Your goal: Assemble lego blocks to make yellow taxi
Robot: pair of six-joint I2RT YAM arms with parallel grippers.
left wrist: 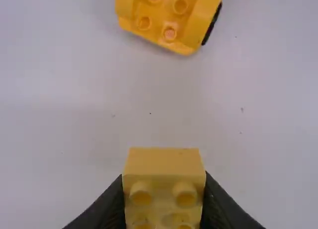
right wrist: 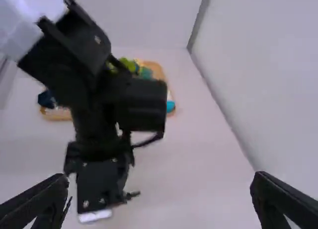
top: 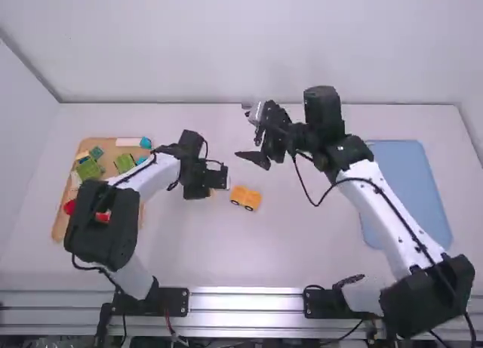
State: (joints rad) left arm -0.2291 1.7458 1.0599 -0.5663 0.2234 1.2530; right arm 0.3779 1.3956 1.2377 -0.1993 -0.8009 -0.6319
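Yellow block (left wrist: 164, 160): pinched at opposite sides by your left gripper (left wrist: 164, 201), studs in sight.
Taxi base (top: 246, 198): on the table near that gripper, upright, studs up, wheels (top: 235, 202) at its side.
Right gripper (right wrist: 159, 189): spread wide with nothing in it, well apart from the base.
Handling: expect light, stiff plastic, hard to crush but smooth; off-centre pressure could let the block twist on you.
Hold: keep your pads on the block's flat side walls, clear of the underside that must mate.
Base grip: if it slides as you press, brace its body above the wheels, which may roll.
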